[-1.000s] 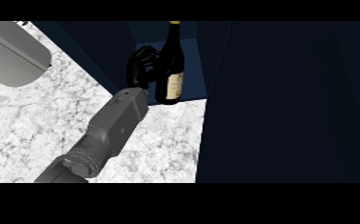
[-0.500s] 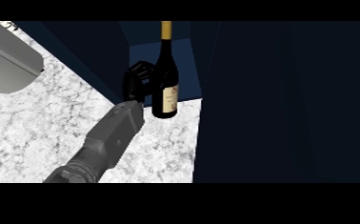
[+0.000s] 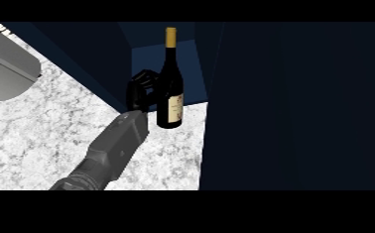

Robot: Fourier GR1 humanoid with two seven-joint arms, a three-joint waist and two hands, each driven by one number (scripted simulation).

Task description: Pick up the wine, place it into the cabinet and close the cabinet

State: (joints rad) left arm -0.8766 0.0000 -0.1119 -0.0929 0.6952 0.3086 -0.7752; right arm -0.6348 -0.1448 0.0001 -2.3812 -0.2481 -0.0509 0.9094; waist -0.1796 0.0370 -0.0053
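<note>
A dark wine bottle [image 3: 170,95] with a gold-capped neck and a cream label is held upright at the mouth of the dark blue cabinet [image 3: 157,58]. Its base shows over the marble counter, in front of the cabinet floor's edge. My left hand [image 3: 141,89] is on the bottle's left side, with its black fingers curled round the bottle's body. The grey forearm [image 3: 110,150] runs up from the lower left. The right hand does not show.
The cabinet's open dark door [image 3: 285,108] fills the right half of the view, close to the bottle. A dark cabinet wall [image 3: 81,58] slants on the left. A grey rounded object [image 3: 15,73] lies at the left edge on the white marble counter [image 3: 51,128].
The hand and bottle now show lower in the view, and the bottle's gold top has come fully into sight. The grip on the bottle looks unchanged.
</note>
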